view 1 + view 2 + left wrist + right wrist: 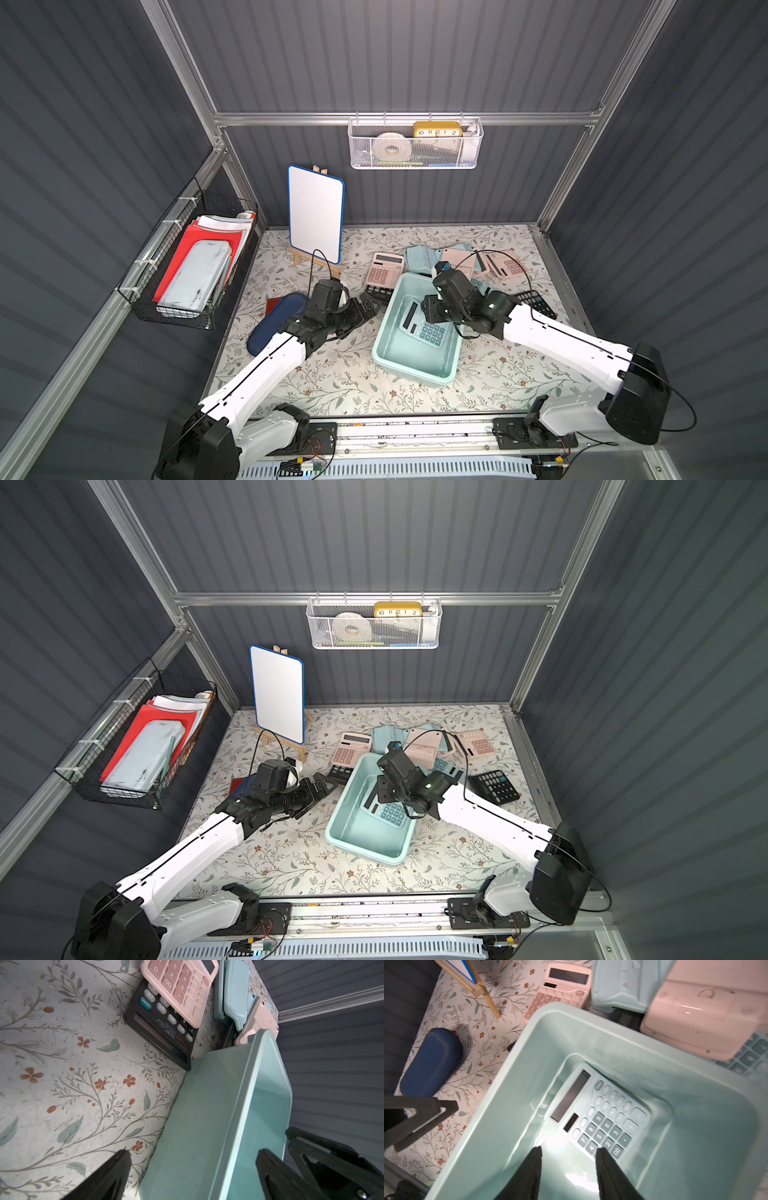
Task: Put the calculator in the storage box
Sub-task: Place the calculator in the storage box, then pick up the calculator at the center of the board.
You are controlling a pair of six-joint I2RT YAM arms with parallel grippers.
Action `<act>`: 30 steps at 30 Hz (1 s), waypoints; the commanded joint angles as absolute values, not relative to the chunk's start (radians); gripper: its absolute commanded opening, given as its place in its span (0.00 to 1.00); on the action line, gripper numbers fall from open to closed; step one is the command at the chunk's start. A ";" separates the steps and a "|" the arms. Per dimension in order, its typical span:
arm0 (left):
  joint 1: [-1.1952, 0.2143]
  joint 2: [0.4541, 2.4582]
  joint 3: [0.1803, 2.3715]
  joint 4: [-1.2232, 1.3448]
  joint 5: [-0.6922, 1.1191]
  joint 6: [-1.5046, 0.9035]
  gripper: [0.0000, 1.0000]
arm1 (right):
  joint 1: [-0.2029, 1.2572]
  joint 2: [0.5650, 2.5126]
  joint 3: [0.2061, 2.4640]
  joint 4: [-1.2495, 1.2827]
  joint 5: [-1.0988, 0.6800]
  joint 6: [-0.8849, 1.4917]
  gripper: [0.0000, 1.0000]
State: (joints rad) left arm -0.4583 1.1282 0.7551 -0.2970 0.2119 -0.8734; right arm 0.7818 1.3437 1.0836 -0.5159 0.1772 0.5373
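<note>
Floral tabletop (332, 374): calculator (428, 332) inside storage box (395, 336)

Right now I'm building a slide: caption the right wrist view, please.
Right gripper open above the mint calculator lying in the storage box.

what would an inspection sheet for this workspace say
surface: floral-print tabletop, crowded at back
job's things: pale mint-green plastic storage box holds mint-green calculator, flat, keys up
clutter: pink calculator over black calculator; pink and blue calculators piled behind box; another black calculator; navy oval case; whiteboard on wooden easel
grippers: left gripper open beside box's outer wall; right gripper open above box's inside, empty
cables: black cable loops over each wrist
surroundings: white mesh basket with yellow clock; black wire basket with folders; grey ribbed walls
</note>
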 commanded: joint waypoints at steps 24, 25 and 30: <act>-0.336 1.551 0.865 -0.054 0.173 -0.900 0.98 | 0.482 1.058 0.934 -0.695 -0.037 0.528 0.52; -0.335 1.564 0.856 -0.016 0.198 -0.924 0.96 | 0.480 1.057 0.936 -0.696 -0.037 0.528 0.52; -0.336 1.630 0.825 0.178 0.296 -1.027 0.85 | 0.477 1.060 0.941 -0.686 -0.056 0.542 0.52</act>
